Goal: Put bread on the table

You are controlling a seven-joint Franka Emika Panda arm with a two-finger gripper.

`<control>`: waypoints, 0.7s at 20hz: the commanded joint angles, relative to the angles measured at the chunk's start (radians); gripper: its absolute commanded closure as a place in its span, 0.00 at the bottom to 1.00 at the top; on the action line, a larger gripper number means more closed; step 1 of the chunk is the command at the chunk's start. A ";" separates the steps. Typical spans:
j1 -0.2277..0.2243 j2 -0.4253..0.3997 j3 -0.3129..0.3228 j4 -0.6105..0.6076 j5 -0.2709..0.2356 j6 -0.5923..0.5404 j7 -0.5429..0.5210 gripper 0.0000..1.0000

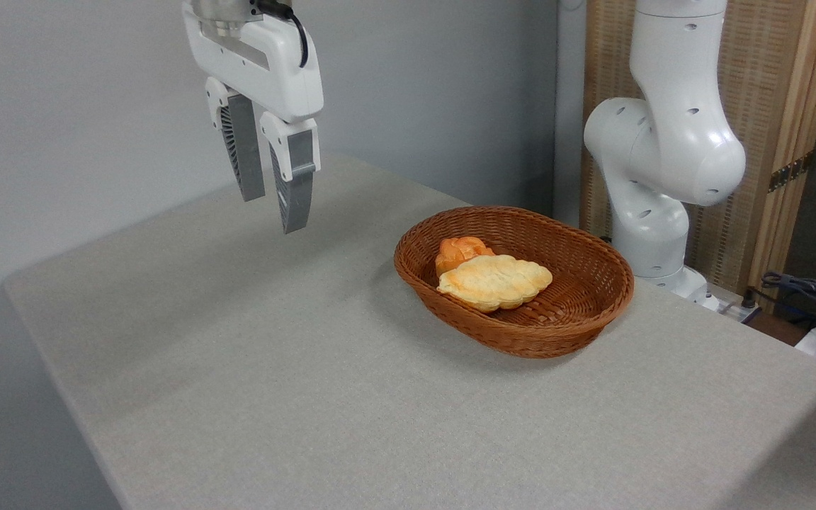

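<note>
The bread (494, 281), a flat leaf-shaped pale golden pastry with browned scalloped edges, lies inside a brown wicker basket (578, 312) at the right of the table (252, 368). My gripper (275, 209) hangs open well above the grey cloth, up and to the left of the basket, with nothing between its grey fingers (295, 184).
A small round orange bun (459, 252) sits in the basket behind the bread, touching it. The arm's white base (663, 170) stands behind the basket at the right. Cables (805, 294) lie off the table's right edge. A grey wall runs behind.
</note>
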 commanded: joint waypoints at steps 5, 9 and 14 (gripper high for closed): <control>0.012 -0.001 -0.005 0.013 -0.015 -0.025 0.015 0.00; 0.004 -0.008 -0.008 0.005 -0.015 -0.060 0.013 0.00; -0.016 -0.080 -0.007 -0.148 -0.008 -0.066 0.016 0.00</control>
